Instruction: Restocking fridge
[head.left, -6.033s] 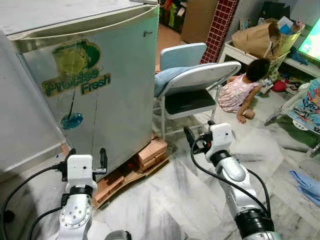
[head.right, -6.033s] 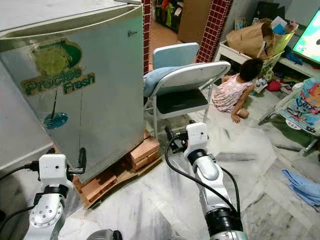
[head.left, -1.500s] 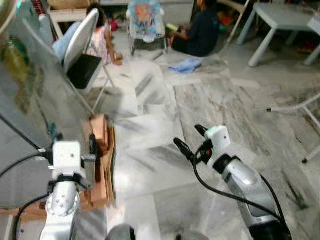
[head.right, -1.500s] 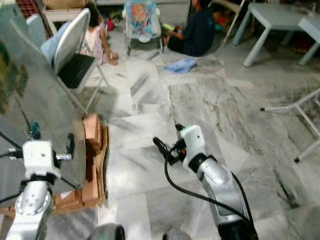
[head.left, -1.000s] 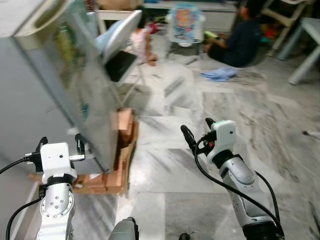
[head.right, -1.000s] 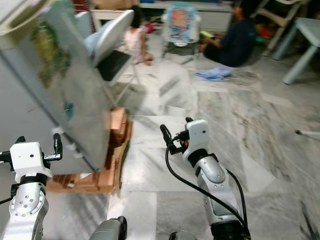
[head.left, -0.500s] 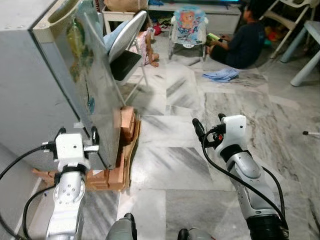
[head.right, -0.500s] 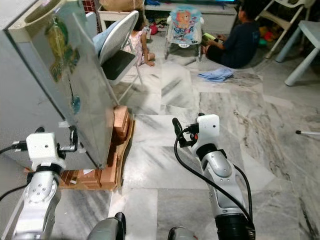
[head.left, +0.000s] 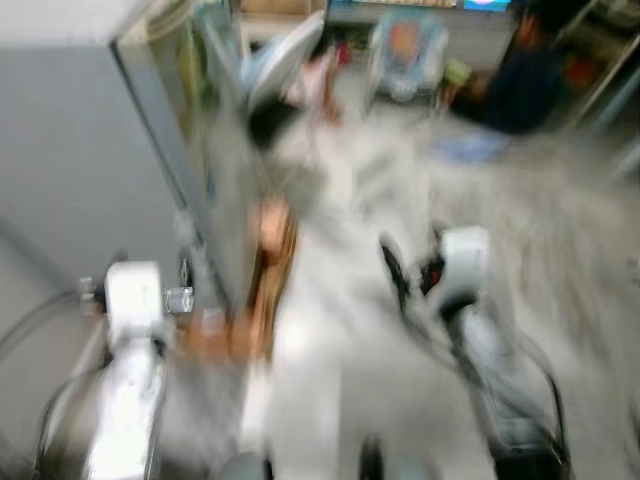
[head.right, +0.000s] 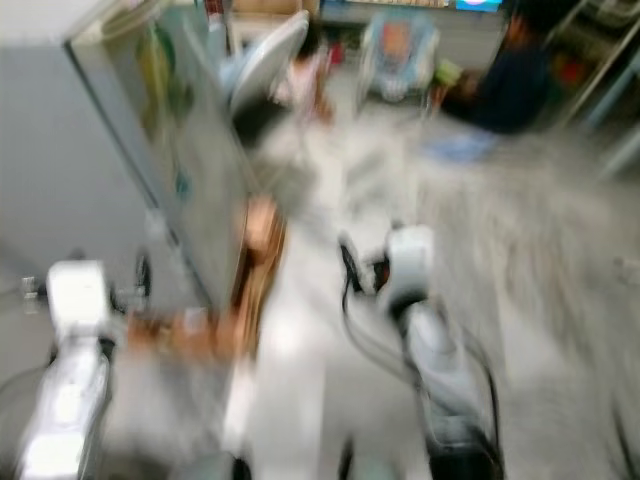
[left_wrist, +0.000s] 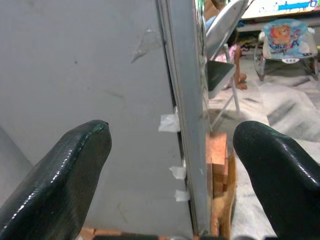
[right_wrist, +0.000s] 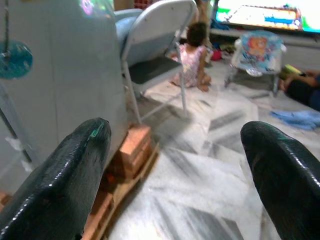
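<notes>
The grey fridge (head.left: 90, 160) stands at my left on bricks (right_wrist: 133, 144) and a wooden pallet, its door (left_wrist: 183, 95) closed with bits of white tape along the seam. My left gripper (left_wrist: 172, 131) is open and empty, level with the fridge's lower side near the door edge. My right gripper (right_wrist: 176, 127) is open and empty too. It hangs over the marble floor, facing the fridge's front and the bricks. Both head views are heavily blurred; there the left gripper (head.left: 152, 268) and the right gripper (head.left: 412, 255) show low in front of me.
A folding chair (right_wrist: 156, 26) stands right behind the fridge. A small child (right_wrist: 192, 54) sits on the floor beyond it, near a baby bouncer (right_wrist: 255, 47). A person in dark clothes (head.left: 520, 85) sits farther right, with a blue cloth (right_wrist: 299, 118) on the marble floor.
The head camera is swinging, so both eye views have gone blurred and the scene has shifted slightly. The left gripper has stayed at about the same height, while the right one has moved across and a little lower, both with fingers apart.
</notes>
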